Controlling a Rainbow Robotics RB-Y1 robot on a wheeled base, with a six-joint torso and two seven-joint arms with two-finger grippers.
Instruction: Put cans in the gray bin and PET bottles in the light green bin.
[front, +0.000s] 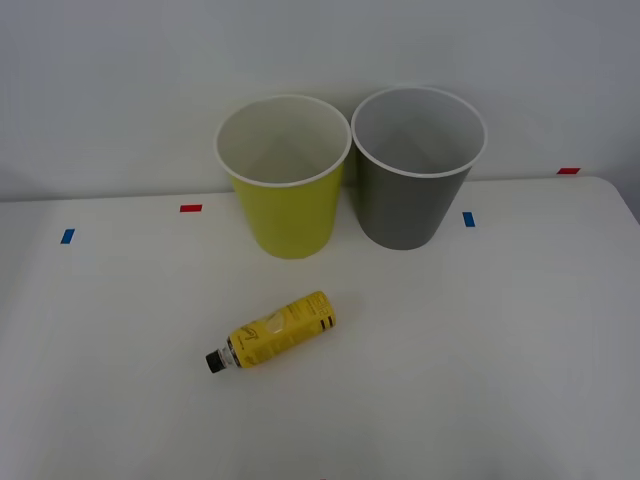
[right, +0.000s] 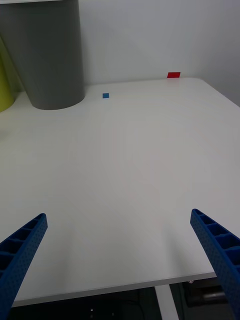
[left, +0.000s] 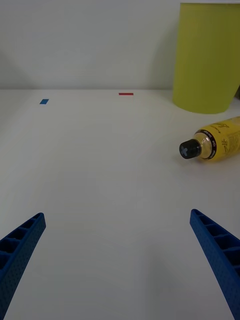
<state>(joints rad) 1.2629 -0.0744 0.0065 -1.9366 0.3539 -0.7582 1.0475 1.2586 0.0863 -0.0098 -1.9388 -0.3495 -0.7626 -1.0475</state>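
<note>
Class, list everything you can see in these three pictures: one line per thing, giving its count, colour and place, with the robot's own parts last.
PET bottle: one, yellow label, black cap; lying on its side on the table in front of the light green bin, cap toward the robot's left.
Light green bin: one, lime with white rim; upright at the table's far side, left of the gray bin.
Gray bin: one, dark gray with white rim; upright, close beside the green one.
Tape marks: four, two blue, two red; three stuck on the table, the right red one on the wall just behind it.
Table: one, white.
Left gripper: blue fingers apart, above the table near the bottle.
Right gripper: blue fingers apart, above the table's near right edge.
</note>
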